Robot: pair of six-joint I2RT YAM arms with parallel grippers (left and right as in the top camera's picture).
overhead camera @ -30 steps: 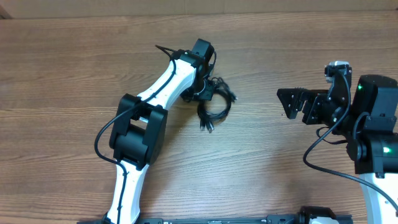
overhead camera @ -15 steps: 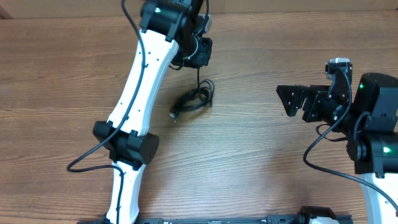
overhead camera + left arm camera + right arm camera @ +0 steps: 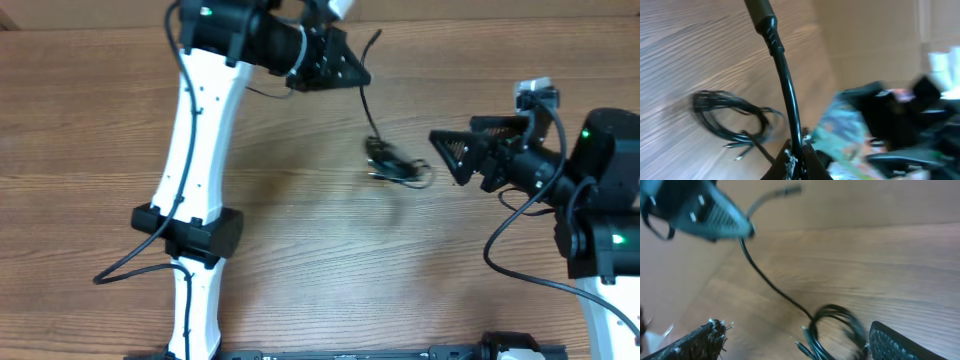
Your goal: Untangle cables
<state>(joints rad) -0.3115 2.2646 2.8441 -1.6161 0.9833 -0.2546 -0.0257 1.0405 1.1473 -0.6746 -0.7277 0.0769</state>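
Observation:
The cables are a small coiled bundle of thin black wires [image 3: 395,162] with metal-tipped plugs, hanging on one strand high over the wooden table. My left gripper [image 3: 338,68] is raised at the back and shut on that strand; its free plug end [image 3: 375,38] sticks out past the jaws. In the left wrist view the jaws [image 3: 797,161] pinch the strand and the coil [image 3: 730,114] is below. My right gripper [image 3: 453,160] is open just right of the bundle. In the right wrist view the coil [image 3: 836,326] sits between its open fingers [image 3: 800,342], blurred.
The wooden table [image 3: 300,260] runs across the whole view. The left arm [image 3: 200,130] stretches from the front edge up to the back. The right arm's body [image 3: 600,190] with its thick black cord stands at the right edge.
My left gripper has lifted and swung to the right, carrying the cable bundle from the table's middle toward the right gripper. The right gripper has shifted slightly left toward the bundle.

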